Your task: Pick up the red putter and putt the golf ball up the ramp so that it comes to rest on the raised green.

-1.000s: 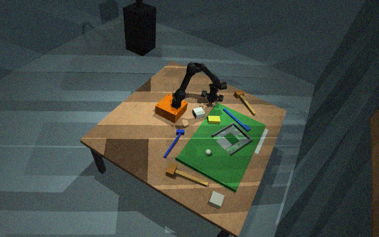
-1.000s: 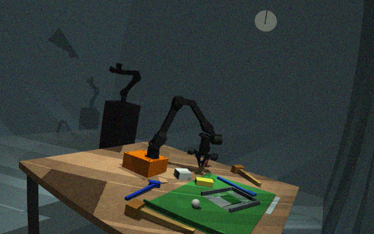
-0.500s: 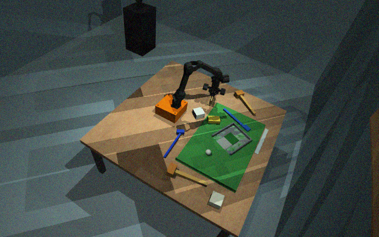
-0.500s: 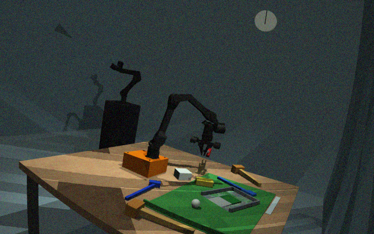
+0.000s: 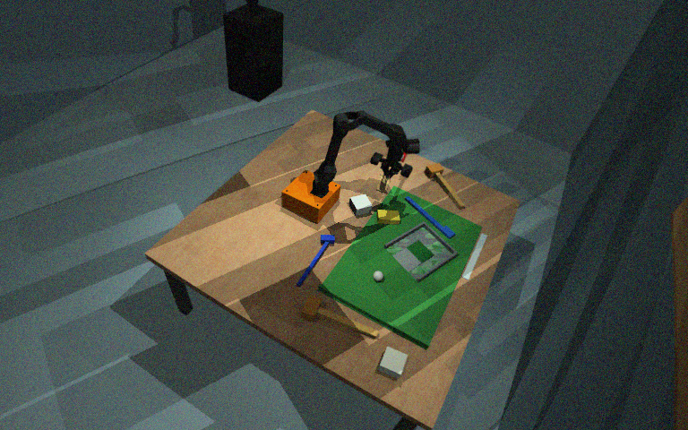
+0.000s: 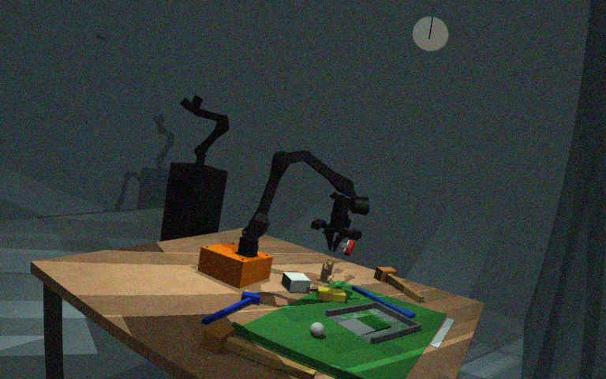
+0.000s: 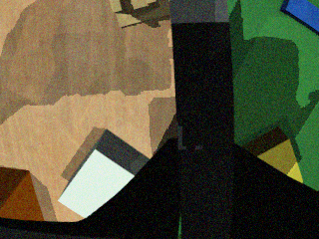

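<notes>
My gripper (image 5: 387,175) (image 6: 335,245) (image 7: 195,147) is shut on the red putter (image 6: 349,247) (image 7: 199,60) and holds it in the air above a small tan stand (image 5: 383,183) (image 6: 327,270) at the back corner of the green mat (image 5: 385,304) (image 6: 286,324). In the wrist view the putter runs straight ahead as a dark bar with a grey end. The white golf ball (image 5: 377,275) (image 6: 316,328) rests on the mat near its front. The raised green sits inside a grey square frame (image 5: 403,234) (image 6: 395,332) to the ball's right.
A blue putter (image 5: 315,258) (image 6: 227,309), two wooden mallets (image 5: 445,184) (image 5: 334,316), a blue bar (image 5: 430,217) (image 6: 384,302), a yellow block (image 5: 388,216) (image 7: 282,158), a white cube (image 5: 360,204) (image 7: 96,182), a grey cube (image 5: 392,362) and a grey strip (image 5: 475,255) lie around. The orange arm base (image 5: 309,197) stands behind.
</notes>
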`<action>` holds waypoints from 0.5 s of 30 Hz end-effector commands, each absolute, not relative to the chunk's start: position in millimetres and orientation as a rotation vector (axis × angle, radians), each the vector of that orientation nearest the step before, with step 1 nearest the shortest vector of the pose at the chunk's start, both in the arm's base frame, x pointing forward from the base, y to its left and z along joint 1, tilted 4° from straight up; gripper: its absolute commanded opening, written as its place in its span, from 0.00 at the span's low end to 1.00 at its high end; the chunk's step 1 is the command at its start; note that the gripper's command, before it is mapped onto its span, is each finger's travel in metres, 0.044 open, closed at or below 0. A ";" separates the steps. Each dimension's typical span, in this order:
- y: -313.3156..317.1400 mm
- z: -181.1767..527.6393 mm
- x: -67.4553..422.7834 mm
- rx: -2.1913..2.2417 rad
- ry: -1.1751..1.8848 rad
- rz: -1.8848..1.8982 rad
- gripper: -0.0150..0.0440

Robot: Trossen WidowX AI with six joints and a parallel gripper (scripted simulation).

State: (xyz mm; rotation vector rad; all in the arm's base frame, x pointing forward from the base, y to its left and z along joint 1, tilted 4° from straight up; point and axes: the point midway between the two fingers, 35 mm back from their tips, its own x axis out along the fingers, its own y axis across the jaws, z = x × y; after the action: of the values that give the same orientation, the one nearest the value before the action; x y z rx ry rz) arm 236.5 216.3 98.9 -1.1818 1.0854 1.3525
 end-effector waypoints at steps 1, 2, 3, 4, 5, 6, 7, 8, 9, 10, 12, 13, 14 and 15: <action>197.7 97.2 249.4 -1.115 1.139 1.273 0.25; 192.9 96.8 252.6 -1.098 1.151 1.253 0.25; 188.1 96.5 255.6 -1.081 1.164 1.234 0.25; 183.2 96.2 258.5 -1.064 1.176 1.214 0.25; 178.3 95.9 261.4 -1.047 1.188 1.195 0.25; 173.4 95.6 264.2 -1.030 1.200 1.175 0.25; 168.4 95.3 266.8 -1.013 1.212 1.156 0.25; 163.3 95.0 269.4 -0.996 1.223 1.136 0.25; 158.3 94.6 271.9 -0.978 1.235 1.117 0.25; 153.2 94.3 274.3 -0.961 1.246 1.097 0.25; 142.8 93.7 278.8 -0.926 1.268 1.058 0.25; 137.6 93.4 280.9 -0.909 1.278 1.038 0.25; 132.4 93.1 282.9 -0.891 1.288 1.018 0.25; 127.1 92.8 284.8 -0.874 1.299 0.998 0.25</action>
State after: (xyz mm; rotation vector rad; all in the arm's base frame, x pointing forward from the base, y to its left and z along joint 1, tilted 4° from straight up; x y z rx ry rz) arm 279.3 143.0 92.5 -0.9274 1.2727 1.0633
